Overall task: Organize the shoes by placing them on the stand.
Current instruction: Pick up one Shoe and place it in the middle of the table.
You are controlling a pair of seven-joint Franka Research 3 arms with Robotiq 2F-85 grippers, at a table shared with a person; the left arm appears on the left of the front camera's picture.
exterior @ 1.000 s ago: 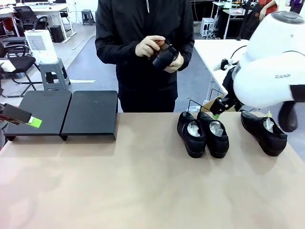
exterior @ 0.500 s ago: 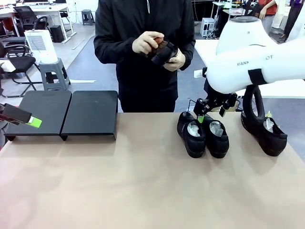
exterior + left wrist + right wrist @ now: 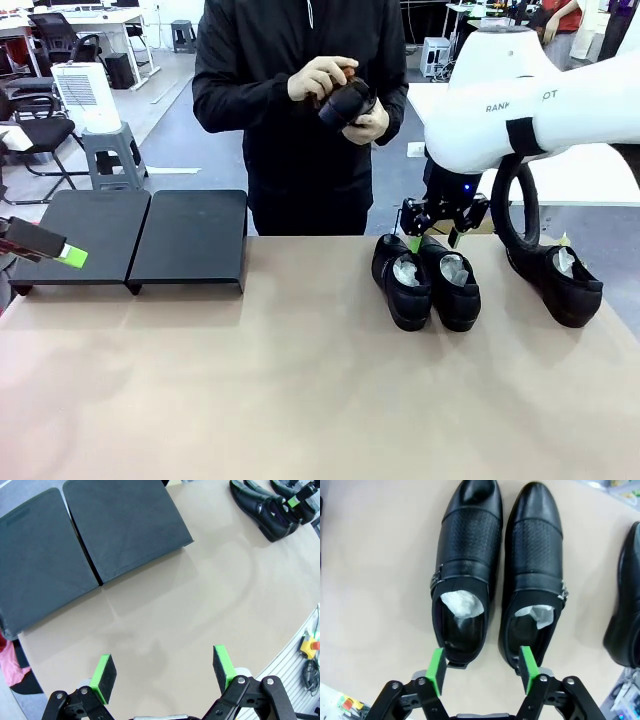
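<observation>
"rank", "ot" on right arm (image 3: 585, 112)

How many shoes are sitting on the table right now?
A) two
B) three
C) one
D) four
B: three rest on the table: one shoe, its neighbour right beside it, and a third shoe farther right. The fourth shoe is up in the person's hands.

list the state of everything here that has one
paired shoes, upright on table, side by side, paper-stuffed
third shoe, upright on table, apart from them
fourth shoe, held in person's hands
stand, no shoes on it yet
left gripper, open, above table
right gripper, open, low at paired shoes' heels
</observation>
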